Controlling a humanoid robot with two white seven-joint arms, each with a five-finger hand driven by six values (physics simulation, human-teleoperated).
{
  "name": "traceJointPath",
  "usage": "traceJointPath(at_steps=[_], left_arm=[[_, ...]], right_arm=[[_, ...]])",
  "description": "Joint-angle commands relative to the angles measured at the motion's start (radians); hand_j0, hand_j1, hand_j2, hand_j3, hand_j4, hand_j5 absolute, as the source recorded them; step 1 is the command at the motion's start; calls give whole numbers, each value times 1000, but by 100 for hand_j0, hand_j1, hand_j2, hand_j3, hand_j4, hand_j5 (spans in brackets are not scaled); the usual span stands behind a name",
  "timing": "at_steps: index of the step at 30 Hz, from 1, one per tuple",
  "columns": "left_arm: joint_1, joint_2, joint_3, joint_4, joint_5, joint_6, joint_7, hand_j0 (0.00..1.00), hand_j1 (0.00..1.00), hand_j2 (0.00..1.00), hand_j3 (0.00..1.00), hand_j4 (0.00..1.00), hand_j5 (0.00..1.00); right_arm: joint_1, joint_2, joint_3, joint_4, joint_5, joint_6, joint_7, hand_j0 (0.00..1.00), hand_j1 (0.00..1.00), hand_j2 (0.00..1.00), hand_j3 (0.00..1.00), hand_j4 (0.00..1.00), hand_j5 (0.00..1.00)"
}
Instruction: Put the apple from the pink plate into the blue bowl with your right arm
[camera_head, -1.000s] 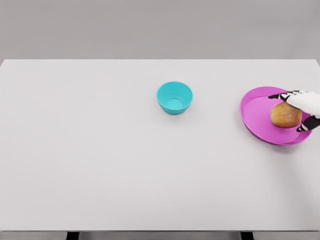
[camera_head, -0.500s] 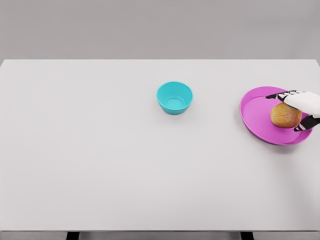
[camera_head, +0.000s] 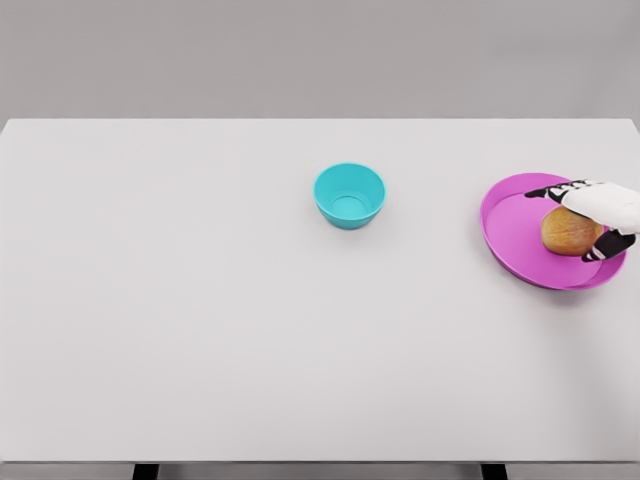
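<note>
Right hand over the apple on the pink plate, fingers curled around the fruit, closing on it; blue bowl well apart.

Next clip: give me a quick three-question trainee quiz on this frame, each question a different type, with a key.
1. True or false: the apple lies in the blue bowl.
2. Which hand is at the apple? A) left B) right
3. Fill in: the apple is over the ____ plate.

Key: 1 false, the bowl looks empty; 2 B, its fingers curve over the apple's top and far side, firm grasp not certain; 3 pink.
</note>
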Motion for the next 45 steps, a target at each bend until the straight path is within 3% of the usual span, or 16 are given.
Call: traceJointPath(at_steps=[1,18,22,24,25,26,27,38,45], left_arm=[[0,0,0,0,0,0,0,100,100,100,100,100,100],[0,0,0,0,0,0,0,100,100,100,100,100,100],[0,0,0,0,0,0,0,100,100,100,100,100,100],[0,0,0,0,0,1,0,100,100,100,100,100,100],[0,0,0,0,0,0,0,100,100,100,100,100,100],[0,0,0,0,0,0,0,100,100,100,100,100,100],[0,0,0,0,0,1,0,100,100,100,100,100,100],[0,0,0,0,0,1,0,100,100,100,100,100,100],[0,0,0,0,0,0,0,100,100,100,100,100,100]], right_arm=[[0,4,10,-1,-3,1,0,100,100,100,100,100,100],[6,6,11,15,-3,-6,0,100,100,100,100,100,100],[6,6,10,16,28,-16,0,91,91,91,91,91,91],[5,7,8,31,27,-45,0,79,79,79,79,79,79],[5,14,7,45,28,-51,0,79,79,79,79,79,79],[5,15,7,53,28,-57,0,74,74,74,74,74,74],[5,17,1,62,25,-91,0,61,61,61,61,61,61],[-15,58,4,130,28,-132,0,54,54,54,54,54,54],[-37,80,4,128,30,-135,0,49,49,49,49,49,49]])
